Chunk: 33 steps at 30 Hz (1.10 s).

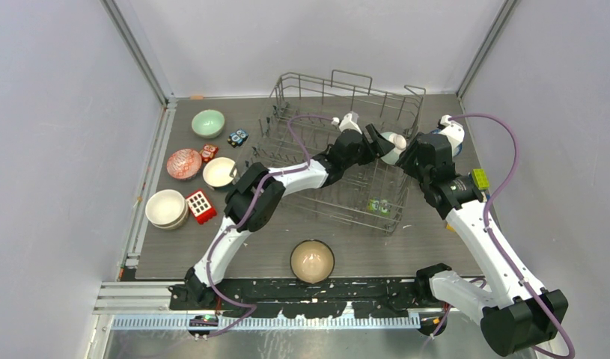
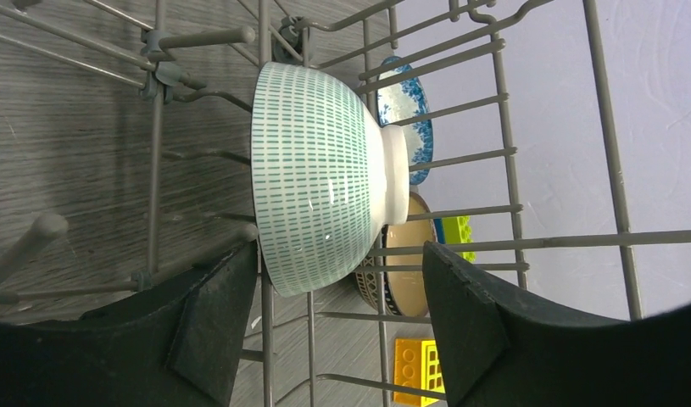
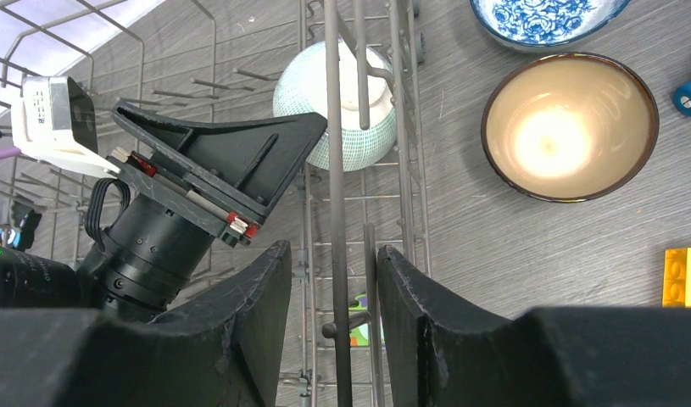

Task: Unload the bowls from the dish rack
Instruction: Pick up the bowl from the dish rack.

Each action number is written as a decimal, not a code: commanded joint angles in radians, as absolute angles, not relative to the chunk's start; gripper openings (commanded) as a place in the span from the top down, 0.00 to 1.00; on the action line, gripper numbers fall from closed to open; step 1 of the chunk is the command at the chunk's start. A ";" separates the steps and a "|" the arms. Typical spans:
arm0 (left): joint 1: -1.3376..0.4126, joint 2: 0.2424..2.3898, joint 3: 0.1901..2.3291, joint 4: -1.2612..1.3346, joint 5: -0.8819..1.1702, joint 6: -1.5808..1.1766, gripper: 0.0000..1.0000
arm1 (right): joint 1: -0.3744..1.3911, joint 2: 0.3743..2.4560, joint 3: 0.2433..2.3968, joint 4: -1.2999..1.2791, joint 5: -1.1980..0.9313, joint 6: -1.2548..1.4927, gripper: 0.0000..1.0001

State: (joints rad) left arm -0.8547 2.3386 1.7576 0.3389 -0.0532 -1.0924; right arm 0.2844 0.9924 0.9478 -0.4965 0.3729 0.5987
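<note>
A grey wood-grain table (image 1: 406,239) carries a large grey wire dish rack (image 1: 287,142) toward its back edge, and both robot arms extend to the rack's right end. Inside the rack, a white bowl with teal dashes (image 2: 320,182) stands on its edge among the tines, its foot turned toward the right side wall. The left claw (image 2: 340,259) is spread wide with one finger on each side of this bowl's lower part. The rim-side finger sits just beside the rim, the other stands apart from the foot, and nothing is gripped. The right claw (image 3: 333,250) comes from outside the rack and straddles the upright wires of that side wall, jaws about half open. Whether they pinch the wires cannot be told. Just outside the wall, a tan bowl (image 3: 571,127) and a blue-and-white patterned bowl (image 3: 545,17) sit upright on the table. A mint green bowl (image 1: 208,123), a pink-red bowl (image 1: 184,163) and a cream bowl (image 1: 220,172) rest left of the rack. A small yellow block (image 3: 682,275) lies near the tan bowl.
</note>
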 commanded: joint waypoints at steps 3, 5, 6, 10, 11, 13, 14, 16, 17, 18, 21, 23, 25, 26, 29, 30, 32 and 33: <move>-0.841 2.336 1.769 0.482 -0.053 -1.095 0.31 | 0.301 0.985 0.920 -0.496 0.366 0.595 0.53; -0.841 2.325 1.758 0.493 -0.055 -1.092 0.32 | 0.300 0.985 0.918 -0.493 0.365 0.595 0.53; -0.841 2.319 1.753 0.496 -0.056 -1.089 0.32 | 0.301 0.987 0.917 -0.492 0.365 0.595 0.53; -0.841 2.304 1.738 0.513 -0.055 -1.077 0.35 | 0.301 0.988 0.916 -0.488 0.364 0.595 0.53; -0.842 2.302 1.737 0.515 -0.053 -1.077 0.36 | 0.301 0.989 0.914 -0.488 0.363 0.595 0.53; -0.842 2.298 1.734 0.522 -0.048 -1.076 0.36 | 0.301 0.988 0.913 -0.486 0.363 0.595 0.53; -0.842 2.299 1.734 0.524 -0.045 -1.076 0.37 | 0.301 0.989 0.913 -0.486 0.363 0.595 0.53; -0.844 2.299 1.735 0.530 -0.038 -1.078 0.38 | 0.302 0.987 0.912 -0.486 0.362 0.594 0.53; -0.846 2.301 1.738 0.531 -0.034 -1.077 0.38 | 0.302 0.987 0.910 -0.486 0.362 0.593 0.53; -0.845 2.305 1.743 0.531 -0.027 -1.078 0.39 | 0.302 0.987 0.910 -0.485 0.362 0.593 0.53; -0.845 2.326 1.759 0.544 -0.005 -1.086 0.43 | 0.302 0.984 0.908 -0.485 0.360 0.593 0.53; -0.847 2.340 1.771 0.562 0.030 -1.094 0.46 | 0.301 0.982 0.907 -0.484 0.359 0.592 0.53; -0.847 2.353 1.782 0.574 0.046 -1.101 0.47 | 0.302 0.979 0.905 -0.482 0.357 0.591 0.53; -0.848 2.360 1.788 0.581 0.052 -1.104 0.48 | 0.302 0.979 0.903 -0.482 0.357 0.591 0.53; -0.848 2.380 1.807 0.600 0.069 -1.113 0.48 | 0.302 0.976 0.900 -0.479 0.354 0.591 0.53; -0.848 2.386 1.815 0.604 0.076 -1.117 0.49 | 0.302 0.977 0.899 -0.478 0.353 0.592 0.53; -0.849 2.403 1.829 0.613 0.089 -1.125 0.49 | 0.301 0.974 0.896 -0.477 0.351 0.592 0.53; -0.848 2.412 1.837 0.616 0.093 -1.130 0.50 | 0.301 0.973 0.895 -0.477 0.352 0.592 0.53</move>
State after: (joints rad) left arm -0.8486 2.3856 1.7763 0.5179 0.0479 -1.1080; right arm 0.2863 0.9726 0.9222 -0.4618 0.3759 0.5957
